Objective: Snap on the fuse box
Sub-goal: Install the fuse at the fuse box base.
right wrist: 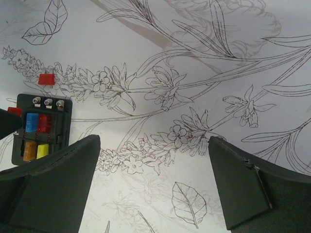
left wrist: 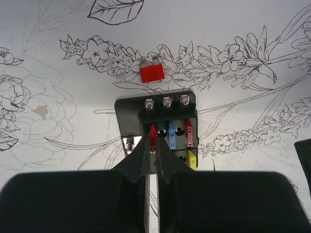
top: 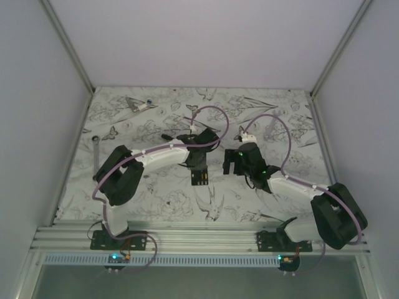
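Observation:
The fuse box point(left wrist: 127, 112) is a small black block lying flat on the flower-patterned table. It has three screws along its far edge and blue, red and yellow fuses in its slots. My left gripper point(left wrist: 152, 143) stands right over it, shut on a small red fuse point(left wrist: 152, 133) at the box's left slot. One loose red fuse point(left wrist: 151, 74) lies on the table just beyond the box. My right gripper point(right wrist: 153, 187) is open and empty, hovering to the right of the box point(right wrist: 19, 104). From above, the box point(top: 200, 179) shows under the left gripper point(top: 198, 167), with the right gripper point(top: 232, 164) beside it.
A small metal piece point(top: 138, 104) lies at the far left of the table. A long thin tool point(top: 95, 154) lies along the left edge. White walls and metal frame posts surround the table. A dark object point(left wrist: 304, 158) shows at the right edge of the left wrist view.

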`<state>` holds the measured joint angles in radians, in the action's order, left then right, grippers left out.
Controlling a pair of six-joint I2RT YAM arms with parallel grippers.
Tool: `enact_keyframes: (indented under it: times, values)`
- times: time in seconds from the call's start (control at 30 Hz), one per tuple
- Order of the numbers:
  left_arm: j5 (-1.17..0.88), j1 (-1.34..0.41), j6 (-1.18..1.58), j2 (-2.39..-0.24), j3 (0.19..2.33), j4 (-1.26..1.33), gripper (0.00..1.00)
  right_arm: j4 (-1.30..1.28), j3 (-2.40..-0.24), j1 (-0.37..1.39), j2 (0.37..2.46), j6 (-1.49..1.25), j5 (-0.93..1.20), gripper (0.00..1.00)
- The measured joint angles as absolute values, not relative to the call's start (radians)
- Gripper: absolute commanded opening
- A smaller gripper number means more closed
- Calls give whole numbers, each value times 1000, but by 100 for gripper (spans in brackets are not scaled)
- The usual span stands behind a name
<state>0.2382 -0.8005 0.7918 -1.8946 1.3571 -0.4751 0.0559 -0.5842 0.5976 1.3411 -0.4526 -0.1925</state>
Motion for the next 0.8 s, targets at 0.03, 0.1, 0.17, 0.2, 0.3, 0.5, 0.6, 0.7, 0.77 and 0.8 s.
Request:
enact_keyframes:
  times: [0.03, 0.1, 0.17, 0.2, 0.3, 0.5, 0.6, 0.7, 0.77, 0.8]
  values:
    - [239, -801, 795, -1898, 1357, -476, 0, 55, -584, 597, 1340, -452, -194, 100]
    - [242, -801, 802, -1899, 1357, -476, 0, 54, -582, 595, 1335, -452, -195, 100]
    - [243, -802, 811, -1899, 1357, -476, 0, 52, -580, 591, 1328, -452, -198, 100]
    - [244, -802, 814, -1899, 1358, -476, 0, 51, -579, 590, 1326, -452, -199, 100]
    - [249, -804, 820, -1899, 1358, -477, 0, 51, -575, 584, 1315, -452, -202, 100]
    - [256, -806, 823, -1905, 1365, -484, 0, 47, -574, 578, 1306, -452, -204, 100]
    - [267, -813, 825, -1909, 1370, -491, 0, 47, -573, 577, 1304, -451, -204, 100]
    - [291, -827, 830, -1911, 1372, -496, 0, 47, -573, 577, 1304, -449, -204, 100]
    - [300, -839, 836, -1914, 1367, -503, 0, 47, -572, 577, 1304, -449, -204, 100]
    - [310, -845, 838, -1915, 1366, -505, 0, 47, -571, 577, 1304, -448, -204, 100]
